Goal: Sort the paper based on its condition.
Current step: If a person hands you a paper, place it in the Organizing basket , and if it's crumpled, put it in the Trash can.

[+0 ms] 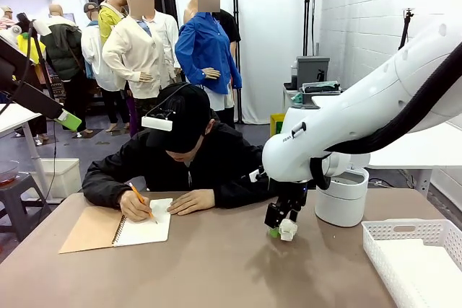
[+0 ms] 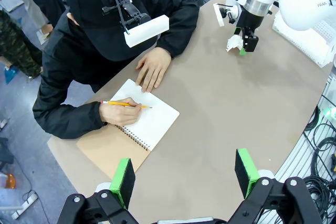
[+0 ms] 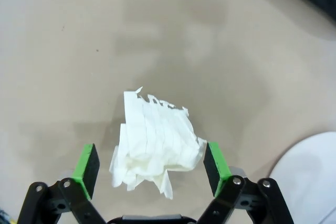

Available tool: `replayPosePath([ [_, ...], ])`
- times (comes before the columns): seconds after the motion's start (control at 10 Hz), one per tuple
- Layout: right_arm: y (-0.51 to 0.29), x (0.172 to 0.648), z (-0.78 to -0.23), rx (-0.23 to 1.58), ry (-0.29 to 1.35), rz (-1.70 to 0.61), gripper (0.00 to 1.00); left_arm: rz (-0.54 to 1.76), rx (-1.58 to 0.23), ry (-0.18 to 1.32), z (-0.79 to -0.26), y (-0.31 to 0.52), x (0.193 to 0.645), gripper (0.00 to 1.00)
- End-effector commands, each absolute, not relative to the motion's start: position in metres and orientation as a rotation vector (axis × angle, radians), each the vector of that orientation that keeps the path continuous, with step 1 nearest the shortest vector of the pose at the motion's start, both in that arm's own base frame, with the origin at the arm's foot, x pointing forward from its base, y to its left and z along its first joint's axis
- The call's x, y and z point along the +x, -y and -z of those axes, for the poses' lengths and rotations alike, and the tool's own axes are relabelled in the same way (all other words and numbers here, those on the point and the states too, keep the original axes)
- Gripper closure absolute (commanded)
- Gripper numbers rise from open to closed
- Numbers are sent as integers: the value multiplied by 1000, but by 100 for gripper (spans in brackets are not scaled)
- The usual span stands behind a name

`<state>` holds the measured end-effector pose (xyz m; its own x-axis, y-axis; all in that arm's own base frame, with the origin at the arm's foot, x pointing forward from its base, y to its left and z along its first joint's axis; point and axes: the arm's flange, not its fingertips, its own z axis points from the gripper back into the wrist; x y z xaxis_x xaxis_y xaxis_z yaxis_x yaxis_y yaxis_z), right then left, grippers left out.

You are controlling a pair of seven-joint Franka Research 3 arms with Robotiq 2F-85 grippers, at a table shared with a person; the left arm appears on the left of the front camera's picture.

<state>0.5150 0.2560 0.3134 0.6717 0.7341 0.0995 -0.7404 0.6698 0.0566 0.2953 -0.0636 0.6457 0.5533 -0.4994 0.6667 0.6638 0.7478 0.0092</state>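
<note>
Right gripper [image 3: 151,153] points down at smooth tan tabletop [image 3: 63,51], jaws wide apart. Crumpled white paper ball [image 3: 155,135], wrinkly with ragged torn edge, sits between green pads [image 3: 86,163], unclamped. Left gripper [image 2: 184,174] hangs high, jaws spread.

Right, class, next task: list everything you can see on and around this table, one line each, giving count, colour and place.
crumpled paper: one, white, between the right gripper's fingers
notebook: one, tan cover, white page, open before the person
pencil: one, orange, in the writing hand, tip on the page
basket: one, white, slotted, table's near corner on the robot's right
bin: one, white, round, on the table behind the right arm
table: one, brown
person: one, black jacket and cap, far side, bent over the notebook
writing hand: one, on the page
other hand: one, flat at the page's edge
left gripper: one, black, green pads, open, above the table
right gripper: one, black, green pads, open around the paper
</note>
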Motion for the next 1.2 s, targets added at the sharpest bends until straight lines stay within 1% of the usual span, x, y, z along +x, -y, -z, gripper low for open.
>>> replayPosePath([
  [0.0, -260, 522, -308, 59, 51, -820, 0, 690, -259, 703, -646, 63, 296, 0],
  [0.4, -259, 518, -310, 54, 27, -813, 0, 690, -259, 703, -646, 63, 296, 0],
  [0.6, -257, 517, -305, 81, 52, -823, 0, 690, -259, 703, -646, 63, 296, 0],
  [0.8, -256, 517, -305, 83, 47, -815, 40, 690, -259, 703, -646, 63, 296, 0],
  [0.9, -258, 516, -304, 89, 51, -773, 59, 690, -259, 703, -646, 63, 296, 0],
  [1.1, -257, 514, -308, 77, 36, -754, 59, 690, -259, 703, -646, 63, 296, 0],
])
